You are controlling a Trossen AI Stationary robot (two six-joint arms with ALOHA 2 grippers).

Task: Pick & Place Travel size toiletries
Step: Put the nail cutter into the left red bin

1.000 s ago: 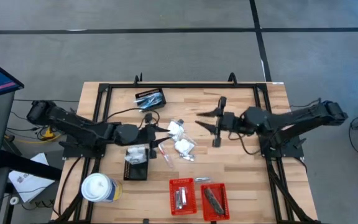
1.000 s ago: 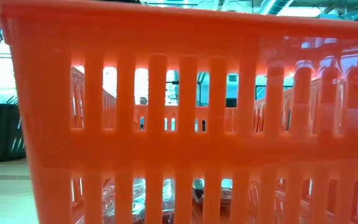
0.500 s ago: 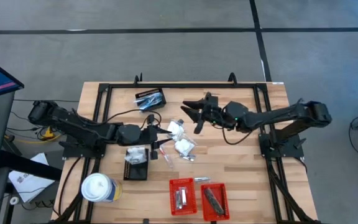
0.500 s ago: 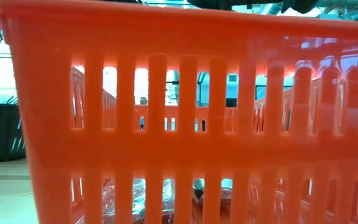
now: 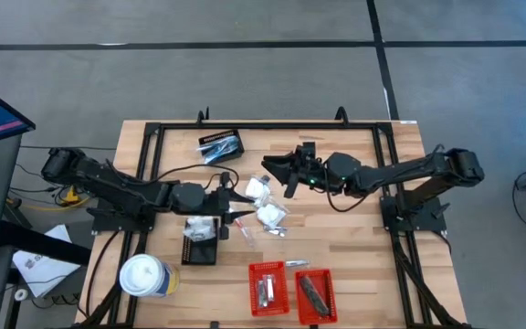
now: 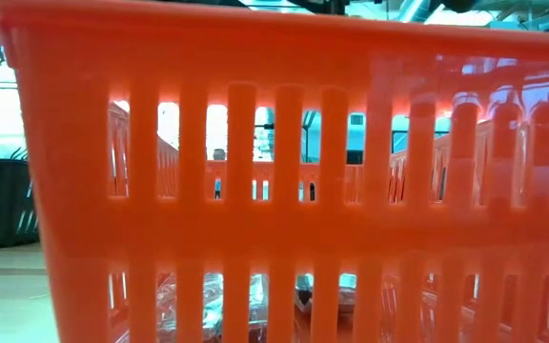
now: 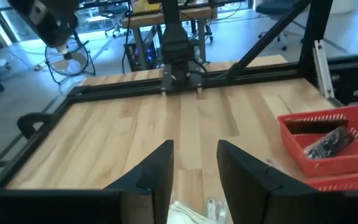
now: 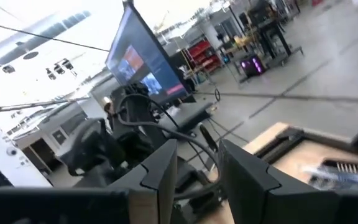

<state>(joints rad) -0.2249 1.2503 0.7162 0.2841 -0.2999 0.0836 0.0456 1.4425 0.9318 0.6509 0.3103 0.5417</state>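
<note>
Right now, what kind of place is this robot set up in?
Probably a robotics lab or workshop. Two arms are bolted to a wooden table on a bare grey floor, a big screen stands beside it, and desks and office chairs fill the room behind.

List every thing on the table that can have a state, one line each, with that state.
Left end effector: open, empty, over the loose packets.
Right end effector: open, empty, near the pile.
White packets: loose on the table, not in any basket.
Left red basket: upright, holds silvery items.
Right red basket: upright, holds dark sticks.
Black basket: holds items.
White cup: lidded, upright.
</note>
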